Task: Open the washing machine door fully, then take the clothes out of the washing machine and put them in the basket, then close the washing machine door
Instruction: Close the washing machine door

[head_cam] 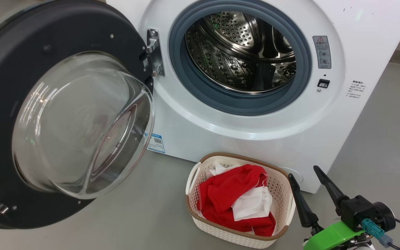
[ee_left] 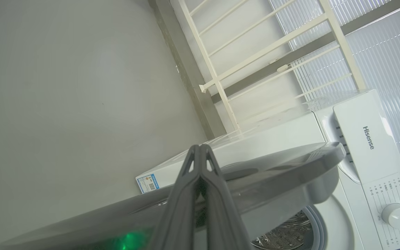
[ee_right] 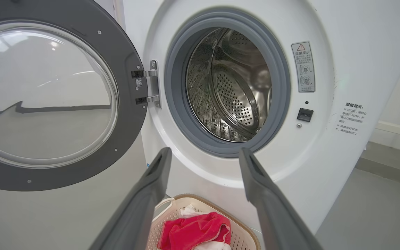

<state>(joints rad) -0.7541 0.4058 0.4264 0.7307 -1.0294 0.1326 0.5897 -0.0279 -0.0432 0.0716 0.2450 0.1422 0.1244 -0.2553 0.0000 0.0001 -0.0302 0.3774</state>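
The washing machine door [head_cam: 9,104] stands swung wide open to the left of the white washing machine [head_cam: 255,139]. Its steel drum [head_cam: 241,52] looks bare inside. On the floor in front sits the basket [head_cam: 280,184], and the red and white clothes [head_cam: 231,194] lie heaped in it. My right gripper [head_cam: 304,172] hovers open just right of the basket, holding nothing. In the right wrist view its fingers [ee_right: 151,180] frame the drum [ee_right: 231,86] above the basket [ee_right: 241,232]. My left gripper [ee_left: 200,148] is shut and empty beside the door's outer face [ee_left: 283,173].
A grey floor [head_cam: 144,205] spreads around the basket and under the door. A cream drying rack [ee_left: 266,45] stands behind the machine by the wall. The machine's control panel carries a white knob [ee_left: 394,215]. A blue label [head_cam: 156,142] marks its lower left corner.
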